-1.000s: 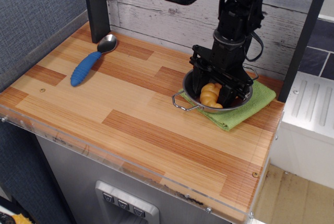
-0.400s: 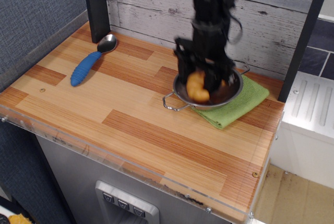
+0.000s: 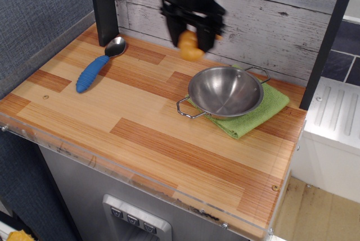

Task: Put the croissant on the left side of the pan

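My gripper (image 3: 190, 40) is raised high above the back of the wooden table, left of the pan, and is shut on the golden-orange croissant (image 3: 190, 46), which hangs between its dark fingers. The shiny steel pan (image 3: 225, 91) sits empty on a green cloth at the right, with wire loop handles at its front left and back right. The croissant is up and to the left of the pan's rim, well clear of the tabletop.
A blue-handled spoon (image 3: 95, 68) lies at the back left. The green cloth (image 3: 256, 116) lies under the pan. A dark post (image 3: 104, 5) stands at the back left corner, and a whitewashed plank wall (image 3: 292, 16) runs behind the table.
The gripper has lifted the croissant out of the pan and carried it up and to the left. The pan shifted slightly left with the cloth and now shows empty.
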Robot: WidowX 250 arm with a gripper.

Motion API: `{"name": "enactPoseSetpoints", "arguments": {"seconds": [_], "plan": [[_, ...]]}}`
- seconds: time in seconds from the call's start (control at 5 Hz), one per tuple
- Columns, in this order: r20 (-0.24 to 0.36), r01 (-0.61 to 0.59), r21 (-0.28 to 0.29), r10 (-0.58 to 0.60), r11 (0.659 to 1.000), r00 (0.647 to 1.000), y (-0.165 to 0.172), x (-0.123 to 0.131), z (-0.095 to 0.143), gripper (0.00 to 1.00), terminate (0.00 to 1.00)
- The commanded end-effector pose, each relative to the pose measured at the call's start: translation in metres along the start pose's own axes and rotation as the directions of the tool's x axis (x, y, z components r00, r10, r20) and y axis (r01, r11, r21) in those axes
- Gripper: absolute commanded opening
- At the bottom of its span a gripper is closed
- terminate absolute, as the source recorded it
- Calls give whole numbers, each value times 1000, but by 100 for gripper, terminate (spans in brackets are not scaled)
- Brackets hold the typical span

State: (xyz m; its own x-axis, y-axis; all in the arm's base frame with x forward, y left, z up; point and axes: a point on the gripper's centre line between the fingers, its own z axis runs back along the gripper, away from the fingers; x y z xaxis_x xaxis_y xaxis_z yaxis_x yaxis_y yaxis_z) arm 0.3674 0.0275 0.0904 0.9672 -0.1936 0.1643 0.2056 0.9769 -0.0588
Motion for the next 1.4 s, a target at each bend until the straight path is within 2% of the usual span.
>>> {"name": "enactPoseSetpoints", "arguments": {"seconds": [0.0,0.2,0.6,0.8,1.0,1.2], "plan": [[-12,-41,83,42,996,999,58,-14,-3,0,0],[-46,-57,98,61,994,997,61,-19,-23,0,0],[-89,-46,140,58,989,994,62,-15,-50,0,0],[-134,-31,145,51,989,990,58,-18,-68,0,0],[-93,-55,96,64,994,994,59,-17,-59,100,0],[-10,-58,87,59,994,998,56,-13,-21,100,0]]}}
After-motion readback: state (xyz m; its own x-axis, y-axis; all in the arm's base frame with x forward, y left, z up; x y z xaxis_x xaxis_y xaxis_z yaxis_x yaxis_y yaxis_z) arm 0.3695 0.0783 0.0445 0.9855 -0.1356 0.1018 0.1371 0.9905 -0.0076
